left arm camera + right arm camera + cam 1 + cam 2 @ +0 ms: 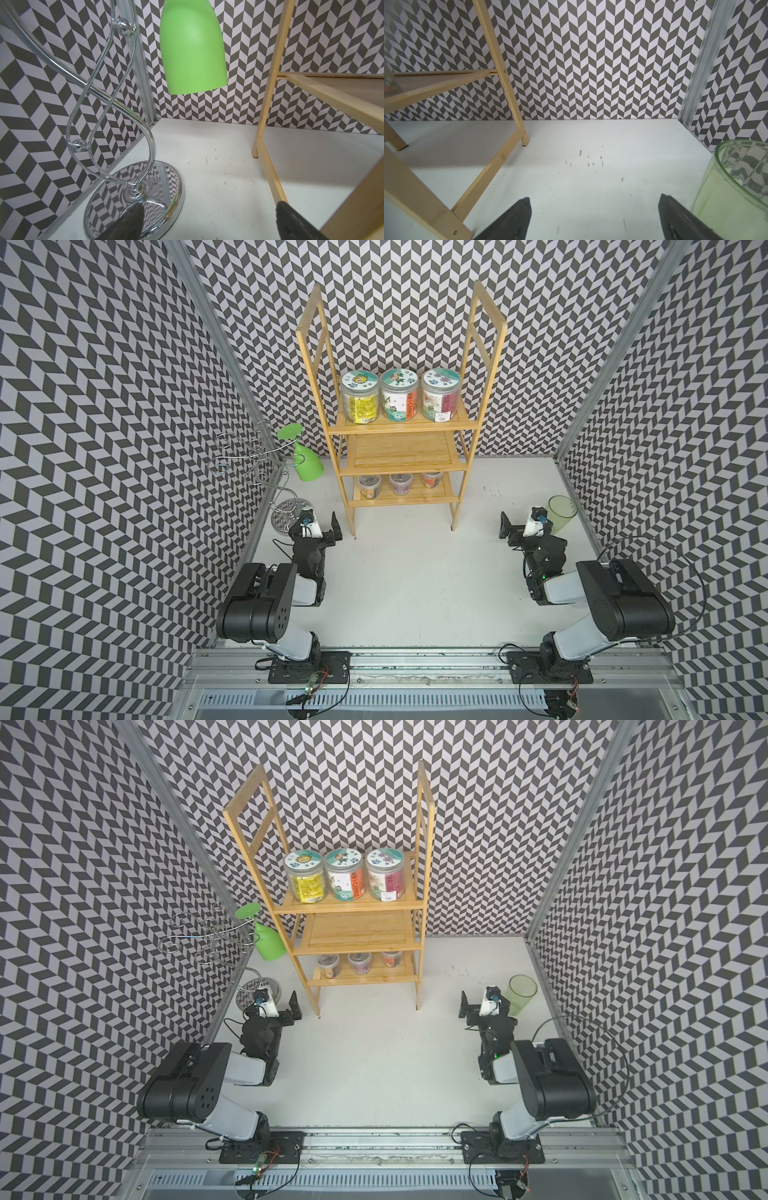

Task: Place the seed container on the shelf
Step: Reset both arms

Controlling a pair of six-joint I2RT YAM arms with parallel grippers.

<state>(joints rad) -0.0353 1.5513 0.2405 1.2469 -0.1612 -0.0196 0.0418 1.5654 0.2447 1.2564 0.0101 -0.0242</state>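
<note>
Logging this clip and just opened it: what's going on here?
Nothing is being handled. The left arm and right arm rest folded, jaws open and empty. The bamboo shelf holds three large labelled jars on its top tier and three small containers on the bottom; the middle tier is bare. A translucent green cup stands on the table beside the right arm.

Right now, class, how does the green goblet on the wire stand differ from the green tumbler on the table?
The goblet is opaque bright green; the tumbler is pale and see-through. The goblet hangs upside down from the wire stand; the tumbler stands upright on the table. The goblet has a stem and foot; the tumbler has none. Both are green.
</note>
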